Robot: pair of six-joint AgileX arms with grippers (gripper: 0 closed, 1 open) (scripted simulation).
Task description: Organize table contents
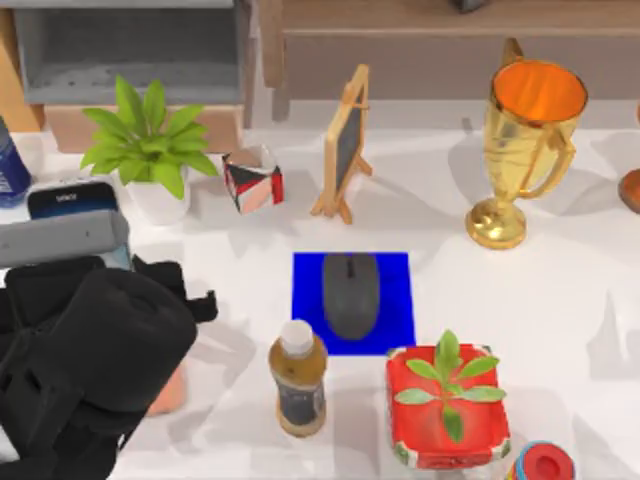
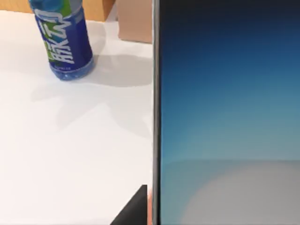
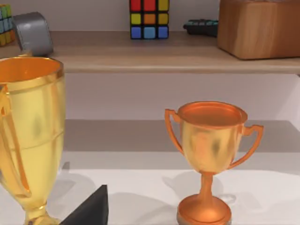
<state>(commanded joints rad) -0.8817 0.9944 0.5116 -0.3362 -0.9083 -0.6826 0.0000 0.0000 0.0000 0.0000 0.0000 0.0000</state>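
Top view: dark grey oval mouse, smooth matte shell, lies lengthwise on a flat blue square mat near the middle of the white table. Just in front of the mat's left corner stands a brown bottle with a white cap and a dark label. Beside the mat's right front corner sits a red tray-like pot holding a small green sprig. Behind the mat: a small wooden easel chalkboard, a patterned cube-shaped holder, a leafy plant in a white pot, and a shiny gold trophy with two handles, well to the right. The left arm, bulky matte black, covers the table's left front area; a grey slab-shaped part sits at its upper edge. Its pincer is hidden under the arm, so open or closed cannot be told.

Left wrist view: the smartphone sits very close to the camera, thin dark edge, glossy screen fading from deep blue to pale white. Whether the pincer grips it cannot be told. A blue plastic bottle with a green and white label stands upright on the white tabletop, well apart from the phone.

Right wrist view: polished gold trophy near the camera, a smaller copper-toned cup beside it, apart. On the wooden shelf behind: colour cube, grey tape roll, wooden block. Right pincer state cannot be told.
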